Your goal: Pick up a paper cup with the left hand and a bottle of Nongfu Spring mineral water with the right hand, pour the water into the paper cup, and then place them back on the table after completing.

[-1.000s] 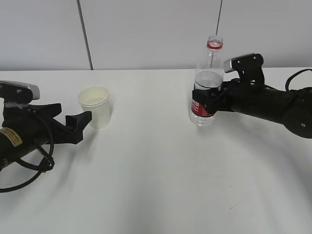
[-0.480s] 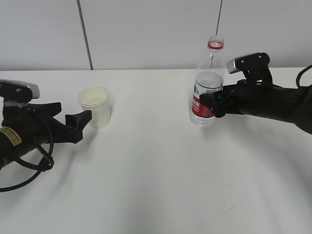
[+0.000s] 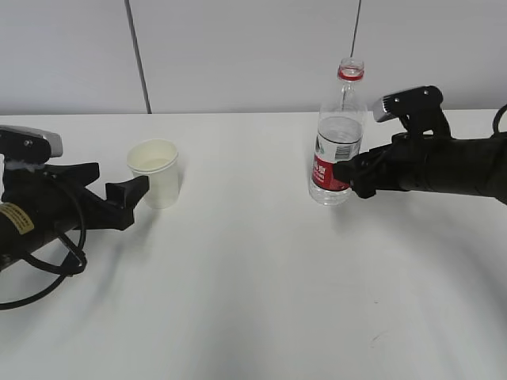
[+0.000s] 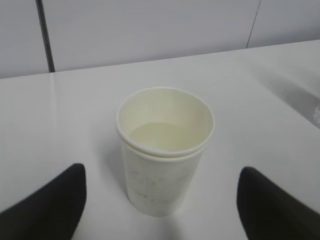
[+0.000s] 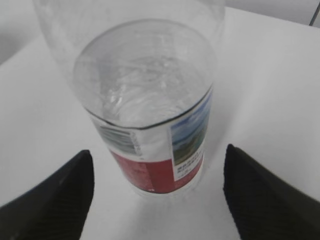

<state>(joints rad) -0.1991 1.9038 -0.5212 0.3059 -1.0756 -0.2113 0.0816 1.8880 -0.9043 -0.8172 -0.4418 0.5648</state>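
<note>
One paper cup (image 3: pixel 156 172) and one water bottle (image 3: pixel 338 134) stand upright, well apart, on the white worktop (image 3: pixel 253 301). The left gripper (image 4: pixel 160 205) is spread, fingers either side of the cup without touching. The right gripper (image 5: pixel 157 195) is likewise apart, flanking the bottle's base (water (image 5: pixel 142 75) partly fills it).

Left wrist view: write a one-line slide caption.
Open left tool's fingers flank an upright paper cup on the white table.
</note>
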